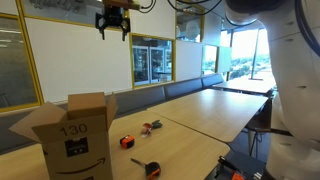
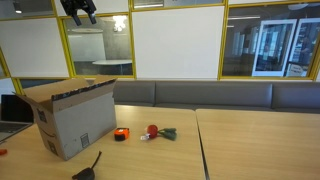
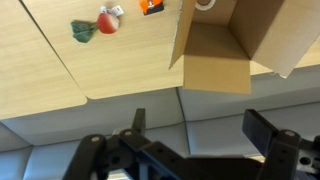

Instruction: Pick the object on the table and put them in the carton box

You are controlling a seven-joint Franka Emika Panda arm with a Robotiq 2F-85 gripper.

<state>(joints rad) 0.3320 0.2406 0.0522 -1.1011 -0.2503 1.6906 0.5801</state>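
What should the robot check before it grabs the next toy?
1. Pincer open and empty: ok.
2. Carton box open on top: ok.
3. Reddish item lying free on the table: ok.
4. Orange-and-black block apart from the reddish item: ok.
5. Pincer low enough to grab: not ok, it hangs high up.
6. What already lies inside the box: cannot tell.

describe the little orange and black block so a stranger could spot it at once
Find the brown carton box on the wooden table. Between it and the red-and-green item lies the orange-and-black block. It is small and boxy, while that neighbour is round and red with a green tail, and the black item lies apart, nearer the table edge.
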